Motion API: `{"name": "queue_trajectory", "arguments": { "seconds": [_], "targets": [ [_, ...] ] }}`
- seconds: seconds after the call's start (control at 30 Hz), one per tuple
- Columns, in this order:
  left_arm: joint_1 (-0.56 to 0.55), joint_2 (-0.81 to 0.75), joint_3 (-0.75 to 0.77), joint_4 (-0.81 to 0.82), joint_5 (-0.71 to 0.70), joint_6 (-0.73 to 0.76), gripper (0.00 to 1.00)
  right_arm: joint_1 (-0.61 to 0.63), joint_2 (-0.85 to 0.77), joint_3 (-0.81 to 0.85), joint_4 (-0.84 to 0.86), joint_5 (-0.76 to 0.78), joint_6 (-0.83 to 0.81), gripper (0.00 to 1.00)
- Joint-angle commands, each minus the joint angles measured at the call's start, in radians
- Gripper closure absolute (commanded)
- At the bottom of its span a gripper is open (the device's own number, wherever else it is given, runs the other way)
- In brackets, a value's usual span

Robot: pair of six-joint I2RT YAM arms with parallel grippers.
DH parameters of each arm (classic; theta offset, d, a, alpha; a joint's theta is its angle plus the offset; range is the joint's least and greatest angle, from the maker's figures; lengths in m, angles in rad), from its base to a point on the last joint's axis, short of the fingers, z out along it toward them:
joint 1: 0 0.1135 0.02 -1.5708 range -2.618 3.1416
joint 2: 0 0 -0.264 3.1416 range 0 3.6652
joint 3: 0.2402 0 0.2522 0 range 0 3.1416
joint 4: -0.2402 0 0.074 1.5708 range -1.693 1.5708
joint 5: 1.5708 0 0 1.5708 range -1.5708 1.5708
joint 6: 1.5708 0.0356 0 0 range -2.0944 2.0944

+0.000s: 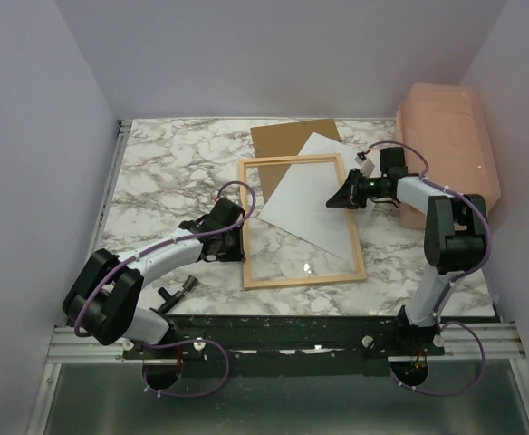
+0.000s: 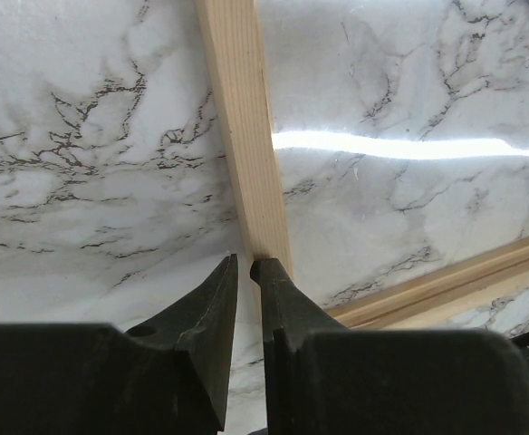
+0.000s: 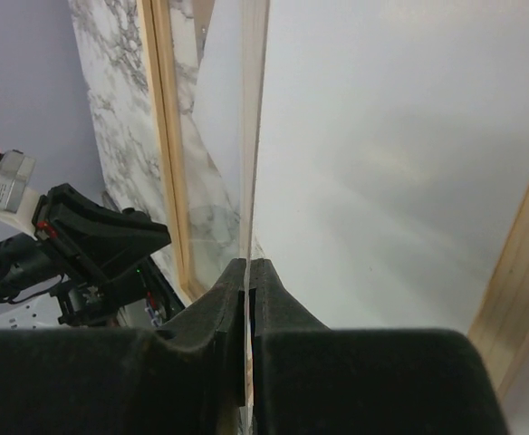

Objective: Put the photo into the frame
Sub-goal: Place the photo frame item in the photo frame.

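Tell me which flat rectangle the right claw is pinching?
The clear sheet, not the wooden frame or the brown board. The right gripper is shut on its edge, and the photo sits crooked under the frame's upper right corner.

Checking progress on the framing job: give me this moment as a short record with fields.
photo: white side up, skew under the frame's far right corner, not seated
frame: flat on the marble table
right gripper: shut on the clear sheet's edge
left gripper: at the frame's left rail, grip unclear
backing board: beyond the frame, partly under the photo
pink bin: far right
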Motion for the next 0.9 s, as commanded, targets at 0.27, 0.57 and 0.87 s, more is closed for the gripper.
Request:
{"name": "queue_trajectory", "arguments": {
  "seconds": [0.27, 0.57, 0.87],
  "targets": [
    [-0.017, 0.073, -0.027, -0.027, -0.055, 0.022, 0.83, 0.055, -0.010, 0.021, -0.029, 0.090, -0.048, 0.88],
    [-0.018, 0.077, -0.026, -0.027, -0.055, 0.025, 0.83, 0.072, -0.007, 0.008, -0.014, 0.101, -0.044, 0.67],
    [-0.020, 0.079, -0.024, -0.030, -0.055, 0.025, 0.83, 0.080, -0.034, 0.008, -0.006, 0.159, -0.039, 0.29]
  ]
}}
